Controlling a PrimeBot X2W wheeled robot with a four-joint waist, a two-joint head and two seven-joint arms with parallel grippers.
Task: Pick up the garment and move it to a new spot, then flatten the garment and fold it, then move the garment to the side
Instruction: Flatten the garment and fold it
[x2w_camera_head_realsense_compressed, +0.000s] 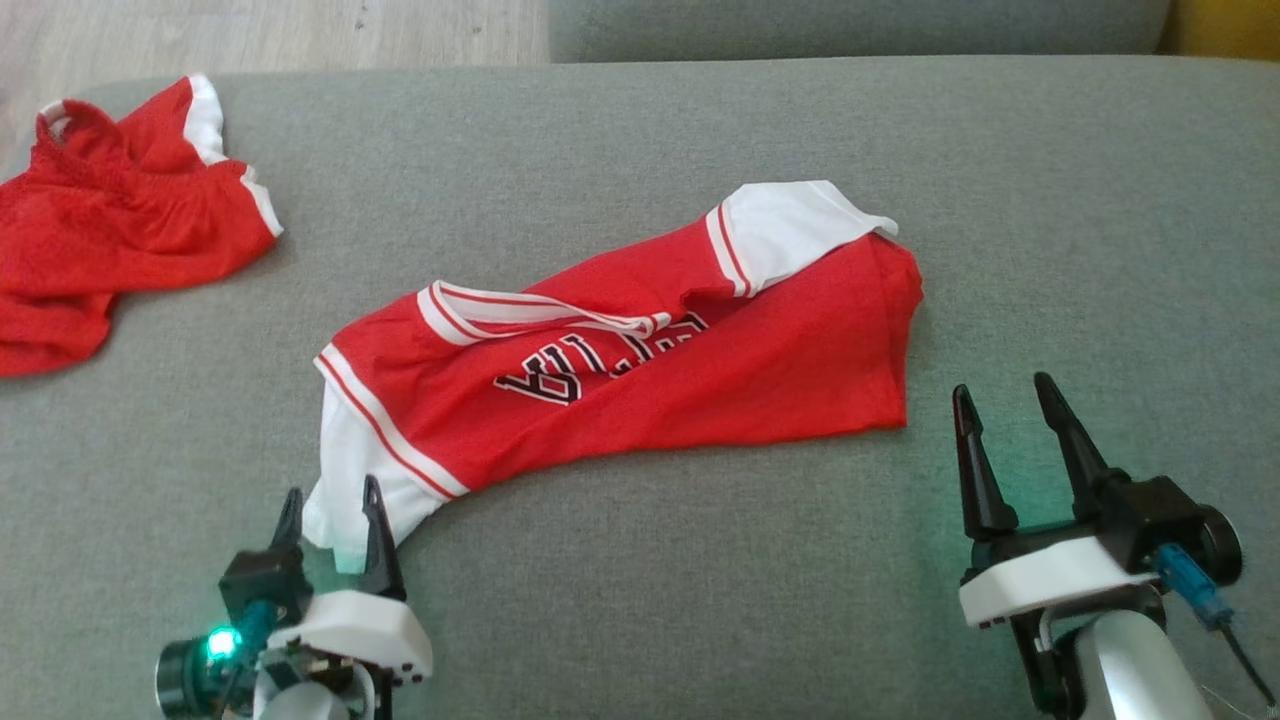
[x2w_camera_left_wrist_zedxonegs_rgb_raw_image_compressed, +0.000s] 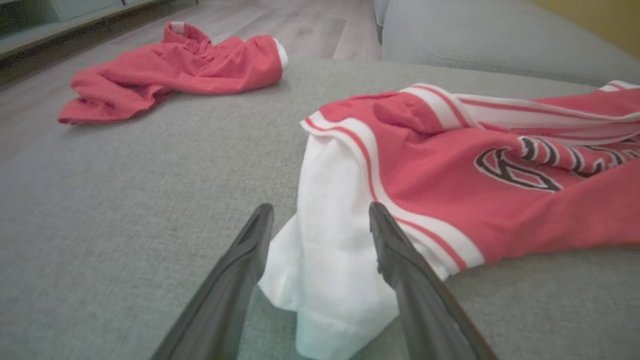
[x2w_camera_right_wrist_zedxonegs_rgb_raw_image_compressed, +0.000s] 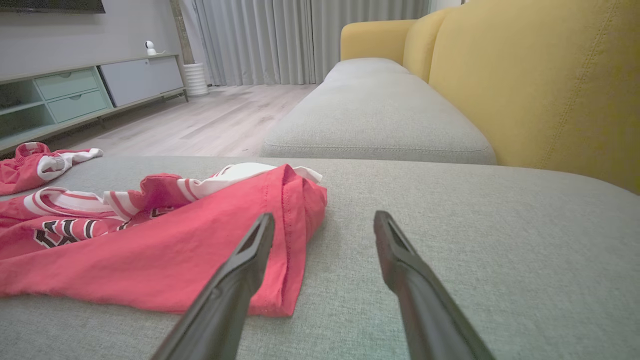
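A red jersey with white sleeves and dark lettering lies folded lengthwise across the grey cushion. Its near white sleeve hangs toward my left gripper, which stands open with the sleeve's end between its fingers; whether they touch the cloth I cannot tell. My right gripper is open over bare cushion, just off the jersey's red hem corner. In the right wrist view the jersey lies left of the fingers.
A second red garment with white trim is crumpled at the cushion's far left edge, and it is also in the left wrist view. Wooden floor lies beyond. A yellow sofa back rises on the right.
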